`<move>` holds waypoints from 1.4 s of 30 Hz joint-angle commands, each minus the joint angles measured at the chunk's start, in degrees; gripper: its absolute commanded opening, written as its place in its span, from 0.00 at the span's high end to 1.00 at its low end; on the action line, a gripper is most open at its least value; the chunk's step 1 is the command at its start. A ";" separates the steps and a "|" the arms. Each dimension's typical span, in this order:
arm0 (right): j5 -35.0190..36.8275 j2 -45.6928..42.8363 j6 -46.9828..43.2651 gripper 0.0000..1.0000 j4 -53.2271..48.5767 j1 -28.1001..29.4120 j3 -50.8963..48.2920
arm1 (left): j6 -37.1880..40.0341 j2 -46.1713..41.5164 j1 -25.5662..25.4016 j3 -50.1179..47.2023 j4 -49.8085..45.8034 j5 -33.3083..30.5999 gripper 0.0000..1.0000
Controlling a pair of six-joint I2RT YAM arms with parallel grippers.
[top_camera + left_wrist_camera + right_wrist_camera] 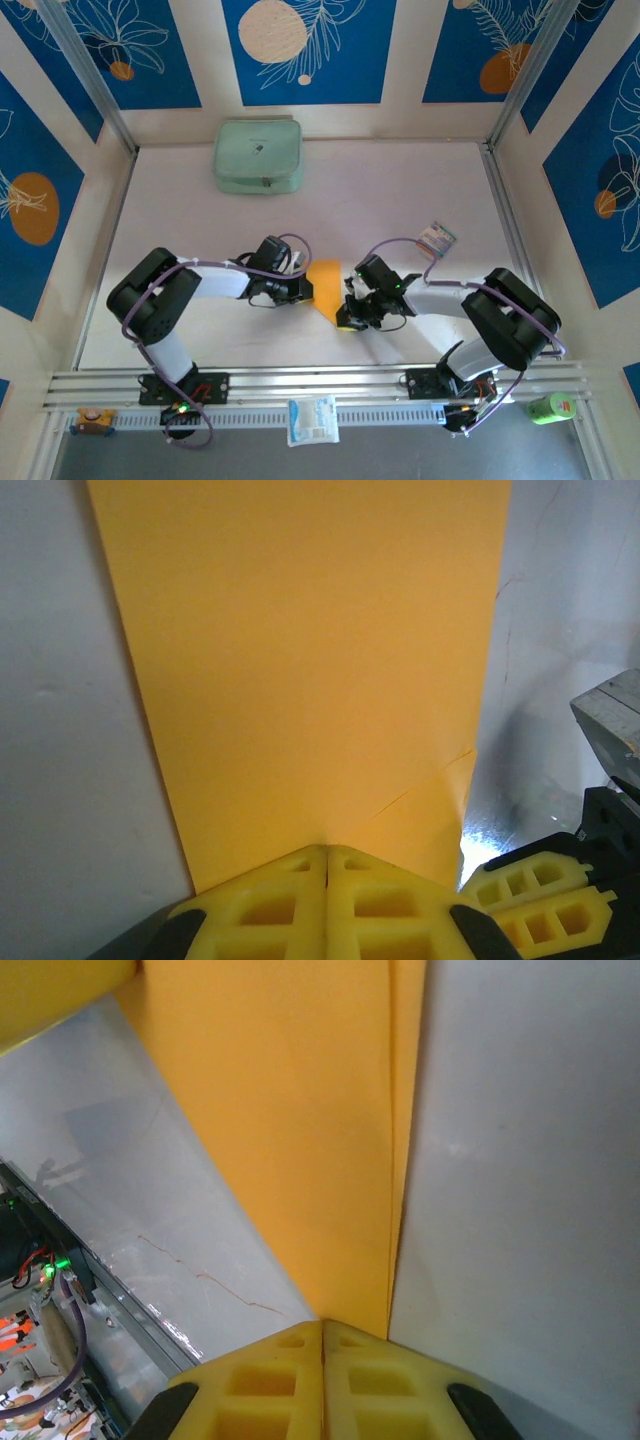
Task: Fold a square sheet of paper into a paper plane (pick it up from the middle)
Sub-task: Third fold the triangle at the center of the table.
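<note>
Currently we hold the sheet of paper (326,287) over the middle of the table (400,190), between the two arms. The left gripper (327,852) is clamped on its left side and the right gripper (322,1328) on its near corner. For a clean crease, we advise firm pinches, light tension and aligned edges before pressing. The sheet is thin, smooth, matte orange-yellow, with one folded flap and a faint diagonal crease.
</note>
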 commanded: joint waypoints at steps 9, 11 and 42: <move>9.69 -6.89 1.20 0.72 -8.61 -4.83 4.35 | -9.20 -4.45 -1.93 -7.43 5.88 -8.34 1.00; 9.73 -6.27 1.61 0.65 -8.02 -5.24 4.74 | -9.64 -5.72 -3.31 -7.75 6.97 -9.84 0.99; -2.54 4.51 -2.27 0.76 0.99 -7.09 8.53 | -0.77 -13.96 4.47 -7.00 -0.75 -2.83 0.62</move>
